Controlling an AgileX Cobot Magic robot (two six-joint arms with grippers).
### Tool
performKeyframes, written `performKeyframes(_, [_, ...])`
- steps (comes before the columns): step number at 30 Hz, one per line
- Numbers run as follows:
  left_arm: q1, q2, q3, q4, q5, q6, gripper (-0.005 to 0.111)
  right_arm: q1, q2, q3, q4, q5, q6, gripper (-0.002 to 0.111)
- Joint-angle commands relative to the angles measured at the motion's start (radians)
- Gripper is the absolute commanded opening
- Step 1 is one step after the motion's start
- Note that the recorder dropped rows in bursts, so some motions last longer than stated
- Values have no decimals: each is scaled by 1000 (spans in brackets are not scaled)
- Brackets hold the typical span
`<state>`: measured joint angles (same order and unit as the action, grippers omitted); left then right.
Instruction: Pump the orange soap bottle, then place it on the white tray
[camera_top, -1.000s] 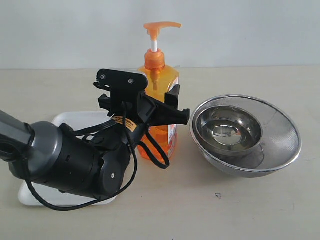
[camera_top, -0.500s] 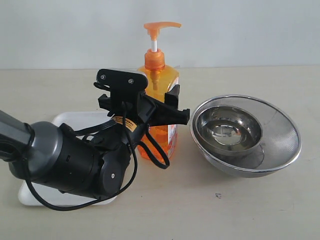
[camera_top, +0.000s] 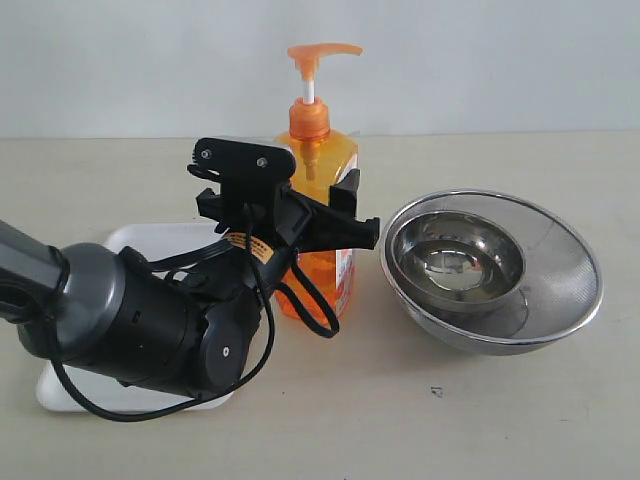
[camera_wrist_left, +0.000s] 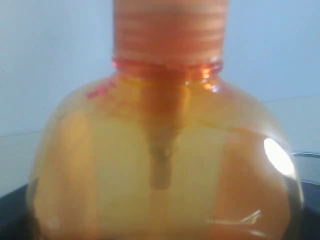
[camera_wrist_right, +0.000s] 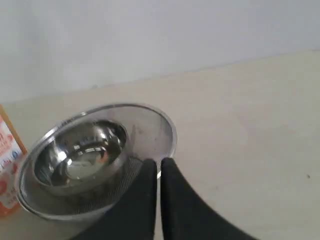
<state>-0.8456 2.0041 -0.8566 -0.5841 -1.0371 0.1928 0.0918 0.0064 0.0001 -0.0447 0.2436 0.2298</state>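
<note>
The orange soap bottle (camera_top: 322, 150) stands upright on the table, its pump head raised on the white stem. My left gripper (camera_top: 305, 215) reaches in from the left and is shut on the bottle's body at mid height; one finger (camera_top: 346, 192) shows at its right edge. The bottle's shoulder and ribbed collar (camera_wrist_left: 165, 150) fill the left wrist view, hiding the jaws. The white tray (camera_top: 135, 238) lies left of the bottle, mostly under my left arm. My right gripper (camera_wrist_right: 159, 164) is shut and empty, hovering near the steel bowls, out of the exterior view.
Nested round steel bowls (camera_top: 565, 245) sit just right of the bottle, close to its base; their rim (camera_wrist_right: 170, 131) lies behind my right fingertips in the right wrist view. A strip of the bottle's label (camera_wrist_right: 7, 167) shows beside them. A pale wall stands behind the table.
</note>
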Motion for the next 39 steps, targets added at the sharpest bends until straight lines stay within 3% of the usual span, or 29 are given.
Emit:
performKeyframes(1, [-3, 8, -5, -3, 16, -21, 5, -2, -6, 0, 57, -84, -56, 0])
performKeyframes(9, [-3, 8, -5, -3, 16, -21, 5, -2, -6, 0, 60, 92, -187, 0])
performKeyframes(39, [-3, 8, -5, -3, 16, -21, 5, -2, -6, 0, 60, 104, -187, 0])
